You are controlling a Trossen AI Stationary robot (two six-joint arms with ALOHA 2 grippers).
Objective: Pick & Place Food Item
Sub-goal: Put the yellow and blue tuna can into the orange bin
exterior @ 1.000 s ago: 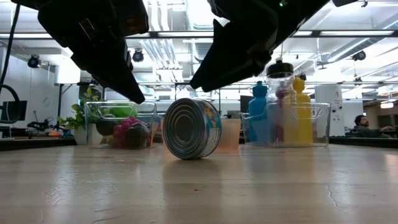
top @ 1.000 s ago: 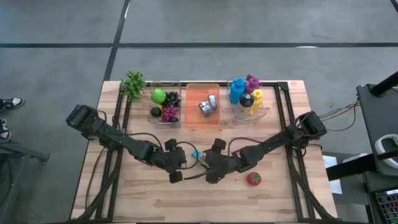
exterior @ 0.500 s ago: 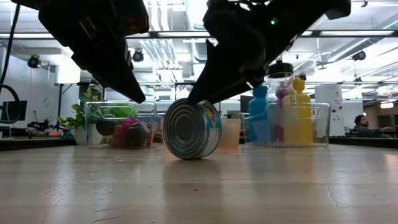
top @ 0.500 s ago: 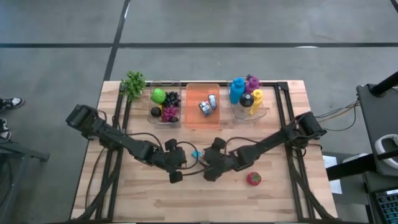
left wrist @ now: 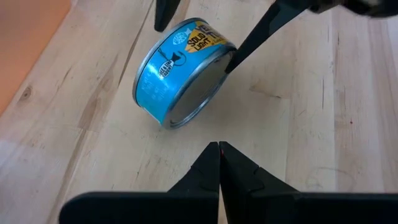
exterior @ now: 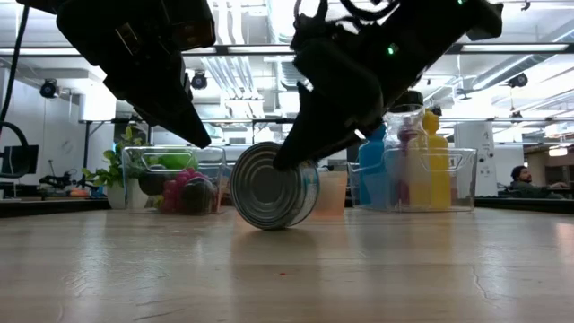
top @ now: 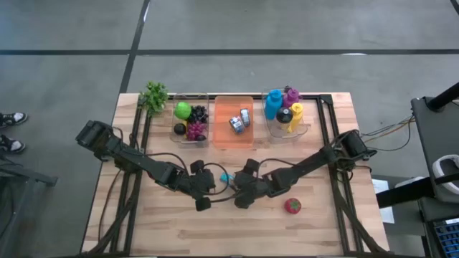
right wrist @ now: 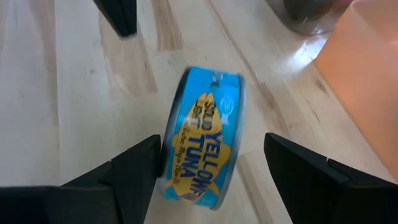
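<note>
A blue-and-yellow tuna can [top: 227, 177] stands on its curved edge mid-table, between the two grippers. The low view shows one bare metal end of the can [exterior: 273, 186]. My right gripper [right wrist: 211, 165] is open and reaches in from the table's right, one finger at each flat end of the can [right wrist: 202, 149]. My left gripper [left wrist: 219, 155] is shut. It hovers just left of the can [left wrist: 180, 71], points at it and touches nothing. My right gripper straddles the can from above, slanting in from the table's right. One fingertip [left wrist: 231, 59] meets the rim of the can's bare metal end [left wrist: 205, 81]. The other finger [left wrist: 165, 12] stands off the far end. The can stays on its edge on the table.
Along the far edge stand a clear bin of fruit [top: 190, 122], an orange tray with cans [top: 224, 132] and a clear bin of bottles [top: 287, 118]. A green plant [top: 153, 95] sits at the far left corner. A red strawberry-like item [top: 292, 206] lies right of the grippers.
My right gripper has come down and toward the table's left, closing in on the can until one finger meets its rim. The can has turned slightly on its edge and now shows more of its flat end to the low view. The left arm has kept still.
</note>
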